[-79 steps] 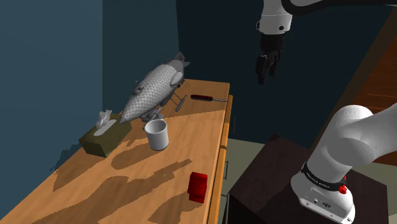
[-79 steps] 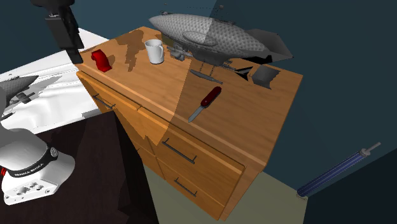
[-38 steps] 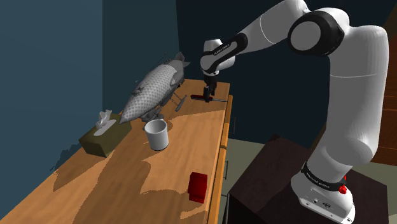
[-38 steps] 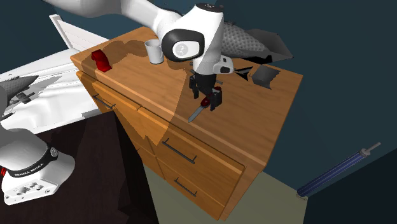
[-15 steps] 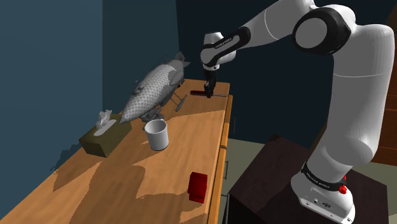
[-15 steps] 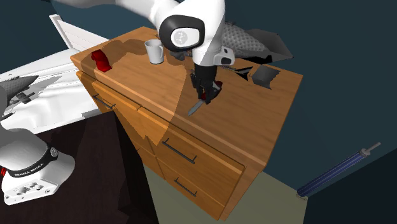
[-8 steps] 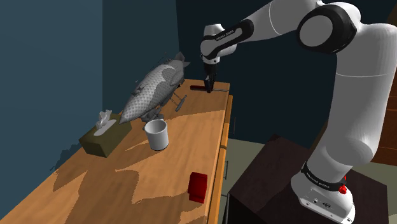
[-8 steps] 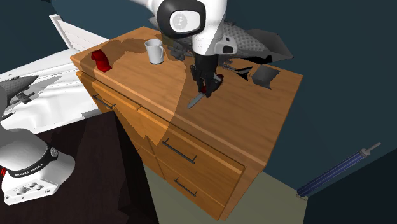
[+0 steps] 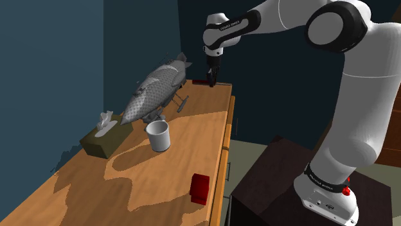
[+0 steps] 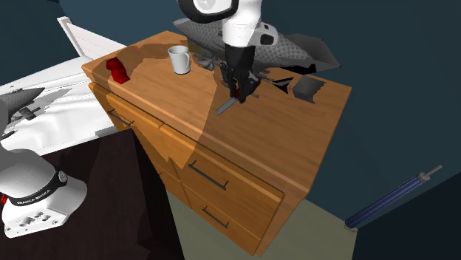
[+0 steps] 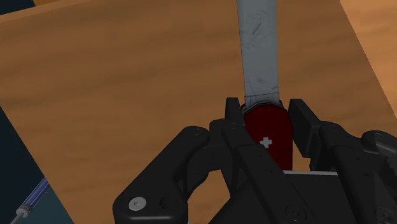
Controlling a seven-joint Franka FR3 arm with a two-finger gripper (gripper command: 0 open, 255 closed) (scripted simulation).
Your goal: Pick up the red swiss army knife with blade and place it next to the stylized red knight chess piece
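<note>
Gripper (image 10: 238, 91) clamped on knife (image 11: 268, 137) by its red handle, held over dresser (image 10: 295, 140) beside airship (image 9: 151, 93), blade toward drawer-side edge. Knight (image 9: 200, 188) well apart, near that edge at the other end, bare wood between.

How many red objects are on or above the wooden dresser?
2. The red knife is clasped in the hand over the dresser, beside the airship. The red chess piece stands near the dresser's edge, past the white cup. Others may hide behind the airship.
</note>
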